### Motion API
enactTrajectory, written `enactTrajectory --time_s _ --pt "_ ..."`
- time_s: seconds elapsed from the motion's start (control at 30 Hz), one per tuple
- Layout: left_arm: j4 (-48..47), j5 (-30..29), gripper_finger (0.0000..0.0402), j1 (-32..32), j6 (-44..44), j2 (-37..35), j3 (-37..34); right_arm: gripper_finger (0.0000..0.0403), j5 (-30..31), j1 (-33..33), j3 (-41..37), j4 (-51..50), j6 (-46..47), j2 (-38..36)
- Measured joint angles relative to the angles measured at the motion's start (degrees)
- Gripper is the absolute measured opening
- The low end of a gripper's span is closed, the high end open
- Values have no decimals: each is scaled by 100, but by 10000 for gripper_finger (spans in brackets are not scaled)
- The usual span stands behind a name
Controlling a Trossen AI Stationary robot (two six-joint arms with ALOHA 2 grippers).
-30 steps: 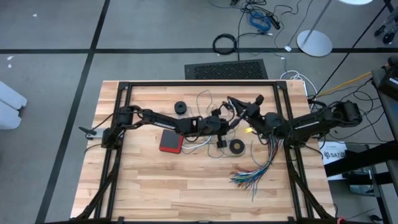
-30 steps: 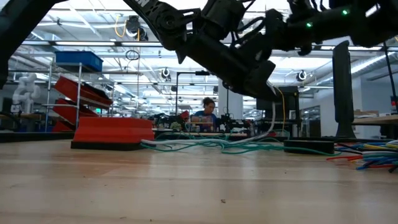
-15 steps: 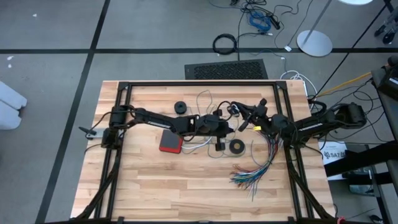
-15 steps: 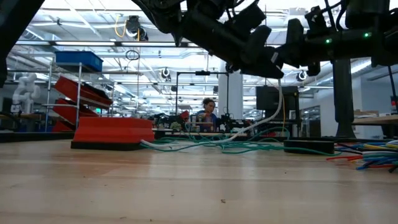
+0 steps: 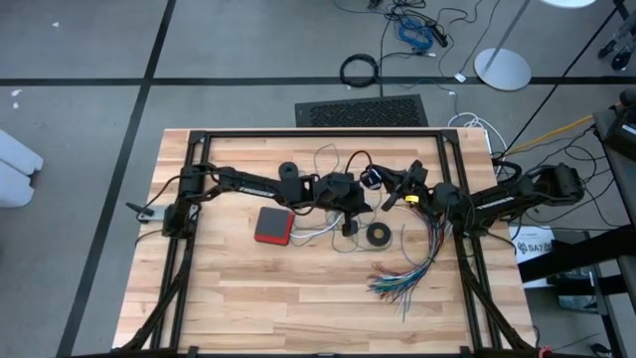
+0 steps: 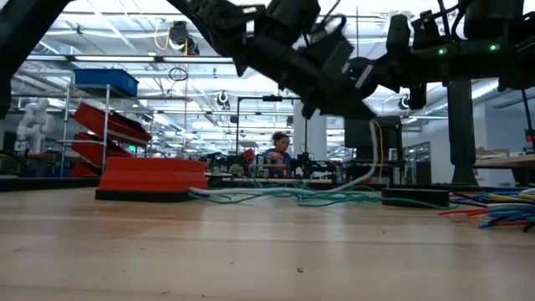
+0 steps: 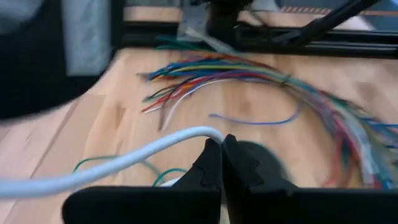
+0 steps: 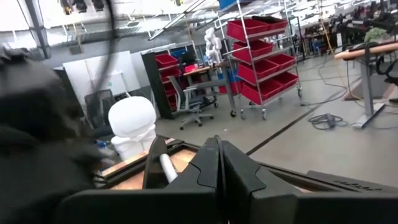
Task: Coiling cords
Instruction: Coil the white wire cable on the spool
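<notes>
The white cord (image 7: 124,163) runs up off the table to my left gripper (image 7: 221,144), which is shut on it above the table's middle (image 5: 350,204). In the low view the cord (image 6: 368,163) hangs in a curve to the wood. My left gripper's small round black-and-white camera (image 5: 370,177) shows between the two grippers. The teal-green cord (image 6: 318,199) lies in loose loops on the table. My right gripper (image 8: 217,149) is shut, just right of the left one (image 5: 386,202). A short white length (image 8: 166,167) shows beside its fingers. Whether they touch it I cannot tell. My left gripper pinches the white cord between its two fingers, and the cord bends sharply where it meets their free ends (image 7: 210,132). The fingers slant down toward the table's right side. The cord is lifted here, and its lower part trails slack to the table.
A red block (image 5: 273,225) lies left of the cords, with a black ring (image 5: 378,235) to their right and a black round part (image 5: 288,171) farther back. A fanned bundle of multicoloured wires (image 5: 407,273) fills the near right. Black frame rails (image 5: 318,133) border the table.
My right gripper has sunk a little and rolled. It has since kept still. My left gripper has risen with the white cord, rolled about its own line and shifted slightly toward the table's left. The cord's hanging part has swung with it.
</notes>
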Motion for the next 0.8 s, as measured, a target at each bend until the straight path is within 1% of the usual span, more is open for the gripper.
enactTrajectory --time_s 0.07,0.17,0.27,0.4,0.57,0.67,0.8 --pt "-24 -26 0 51 16 61 -7 0 19 0 0 72 34 0" --pt "180 -237 0 36 126 145 -4 0 164 0 0 121 40 0" --pt "526 -671 0 -33 457 291 -1 0 177 2 0 221 40 0" --pt "1216 -1018 0 -68 657 511 -7 0 177 2 0 258 163 0" --pt "2314 -969 0 -25 513 863 -2 0 143 5 0 335 260 0" --pt "3053 -727 0 29 193 1056 -4 0 136 59 0 399 203 0" --pt "4059 -545 0 41 -195 1312 -4 0 150 140 0 589 33 0"
